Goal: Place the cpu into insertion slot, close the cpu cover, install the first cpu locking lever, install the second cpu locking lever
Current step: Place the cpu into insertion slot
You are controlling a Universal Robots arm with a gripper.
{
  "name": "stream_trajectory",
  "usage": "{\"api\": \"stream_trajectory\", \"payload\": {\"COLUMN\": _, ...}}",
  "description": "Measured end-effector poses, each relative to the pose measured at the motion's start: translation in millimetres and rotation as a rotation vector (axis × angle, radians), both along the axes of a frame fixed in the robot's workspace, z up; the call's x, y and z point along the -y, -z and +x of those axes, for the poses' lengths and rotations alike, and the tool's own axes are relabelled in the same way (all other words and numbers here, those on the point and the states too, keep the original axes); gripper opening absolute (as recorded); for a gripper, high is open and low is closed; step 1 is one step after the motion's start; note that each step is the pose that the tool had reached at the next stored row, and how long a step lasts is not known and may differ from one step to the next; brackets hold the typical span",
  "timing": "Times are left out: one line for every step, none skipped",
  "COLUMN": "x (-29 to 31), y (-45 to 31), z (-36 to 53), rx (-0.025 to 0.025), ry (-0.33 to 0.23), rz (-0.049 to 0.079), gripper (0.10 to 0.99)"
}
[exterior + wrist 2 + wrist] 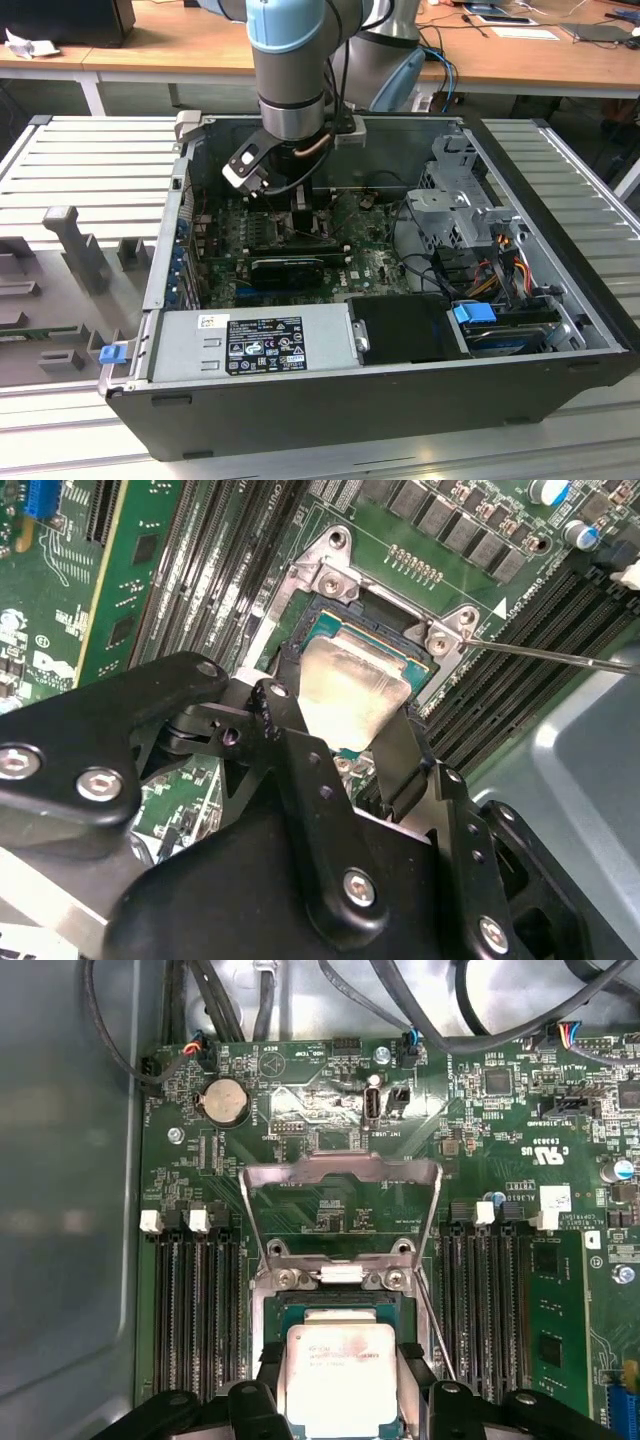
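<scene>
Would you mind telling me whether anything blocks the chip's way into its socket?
Nothing visible does. The cover stands swung open, clear of the socket, and the chip, gripped by the hand, sits right over it.

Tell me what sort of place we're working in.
Likely a robotics lab bench for PC assembly: an open desktop computer case lies on a slatted metal table, wooden desks stand behind, and the motherboard lies exposed.

Your power supply (255, 342) lies along the computer case's (400, 400) near wall, the drive cage (455, 200) at the exterior view's right. The cpu (340, 1385), clamped in the tool (345, 1360), lies over the insertion slot (335, 625), memory slots (190, 1310) flanking it, the cpu cover (340, 1167) open beyond.
</scene>
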State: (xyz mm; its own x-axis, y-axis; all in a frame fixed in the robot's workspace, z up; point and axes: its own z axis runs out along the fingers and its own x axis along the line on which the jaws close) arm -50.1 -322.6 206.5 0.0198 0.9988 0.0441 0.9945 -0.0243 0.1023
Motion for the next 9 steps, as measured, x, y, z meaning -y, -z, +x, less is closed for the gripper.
{"api": "stream_trajectory", "payload": {"x": 0.0, "y": 0.5, "z": 0.0, "rx": 0.0000, "ry": 0.000, "rz": 0.000, "gripper": 0.529}}
{"api": "stream_trajectory", "payload": {"x": 0.0, "y": 1.1, "z": 0.0, "rx": 0.0000, "ry": 0.000, "rz": 0.000, "gripper": 0.529}}
{"api": "stream_trajectory", "payload": {"x": 0.0, "y": 1.8, "z": 0.0, "rx": 0.0000, "ry": 0.000, "rz": 0.000, "gripper": 0.529}}
{"api": "stream_trajectory", "payload": {"x": 0.1, "y": 2.0, "z": 0.0, "rx": -0.0001, "ry": 0.000, "rz": 0.000, "gripper": 0.529}}
{"api": "stream_trajectory", "payload": {"x": 0.1, "y": 2.0, "z": 0.0, "rx": -0.0003, "ry": 0.000, "rz": -0.001, "gripper": 0.529}}
{"api": "stream_trajectory", "payload": {"x": 0.0, "y": 2.3, "z": 0.0, "rx": -0.0001, "ry": 0.000, "rz": 0.000, "gripper": 0.529}}
{"api": "stream_trajectory", "payload": {"x": 0.0, "y": 2.3, "z": 0.0, "rx": -0.0001, "ry": 0.000, "rz": 0.000, "gripper": 0.529}}
{"api": "stream_trajectory", "payload": {"x": 0.0, "y": 2.4, "z": 0.1, "rx": -0.0002, "ry": 0.000, "rz": 0.000, "gripper": 0.529}}
{"api": "stream_trajectory", "payload": {"x": 0.0, "y": 2.5, "z": 0.1, "rx": -0.0001, "ry": 0.000, "rz": 0.000, "gripper": 0.529}}
